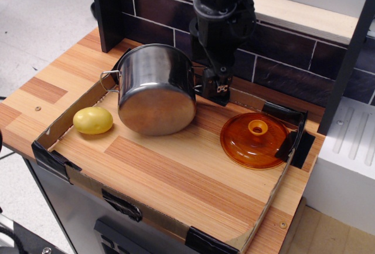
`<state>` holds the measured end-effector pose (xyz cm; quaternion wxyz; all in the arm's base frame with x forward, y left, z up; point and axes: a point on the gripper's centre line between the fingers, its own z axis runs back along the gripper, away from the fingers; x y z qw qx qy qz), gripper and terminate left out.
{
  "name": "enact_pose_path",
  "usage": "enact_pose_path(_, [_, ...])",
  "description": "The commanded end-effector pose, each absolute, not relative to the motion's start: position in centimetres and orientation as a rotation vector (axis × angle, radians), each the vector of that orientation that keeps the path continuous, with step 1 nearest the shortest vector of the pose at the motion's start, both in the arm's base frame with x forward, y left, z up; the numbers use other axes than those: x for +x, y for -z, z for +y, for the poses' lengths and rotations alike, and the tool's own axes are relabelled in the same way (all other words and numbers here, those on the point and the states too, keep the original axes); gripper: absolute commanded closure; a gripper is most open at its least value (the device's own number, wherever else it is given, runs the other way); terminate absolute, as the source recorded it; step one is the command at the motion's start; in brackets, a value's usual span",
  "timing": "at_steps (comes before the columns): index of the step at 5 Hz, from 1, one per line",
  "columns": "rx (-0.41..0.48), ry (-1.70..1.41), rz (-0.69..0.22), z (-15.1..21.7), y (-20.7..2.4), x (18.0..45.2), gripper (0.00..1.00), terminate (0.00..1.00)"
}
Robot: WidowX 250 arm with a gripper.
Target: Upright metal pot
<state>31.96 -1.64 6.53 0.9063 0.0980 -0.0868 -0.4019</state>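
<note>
The shiny metal pot (155, 92) lies on its side in the back left of the cardboard tray (146, 216), its flat bottom facing me and its mouth toward the back wall. Its left loop handle (108, 81) shows; the right one is mostly hidden by the arm. My black gripper (215, 91) hangs down right beside the pot's right side, at handle height, just above the tray floor. Its fingers look close together, but whether they hold the handle is hidden.
An orange translucent lid (253, 141) lies flat at the tray's right side. A yellow potato (92, 120) sits left of the pot. A dark tiled back wall (287, 60) with a shelf stands behind, and a white sink unit (351, 148) to the right.
</note>
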Motion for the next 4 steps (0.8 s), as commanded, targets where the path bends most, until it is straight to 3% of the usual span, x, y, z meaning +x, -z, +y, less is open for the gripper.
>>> enact_pose_path(1, [0.226, 0.830, -0.203, -1.5, -6.7, 32.7, 0.00, 0.00])
enact_pose_path(3, [0.226, 0.798, -0.192, -1.0, -6.3, 33.4, 0.00, 0.00])
enact_pose_path(4, [0.223, 0.772, -0.197, -0.8, -6.3, 33.7, 1.00, 0.00])
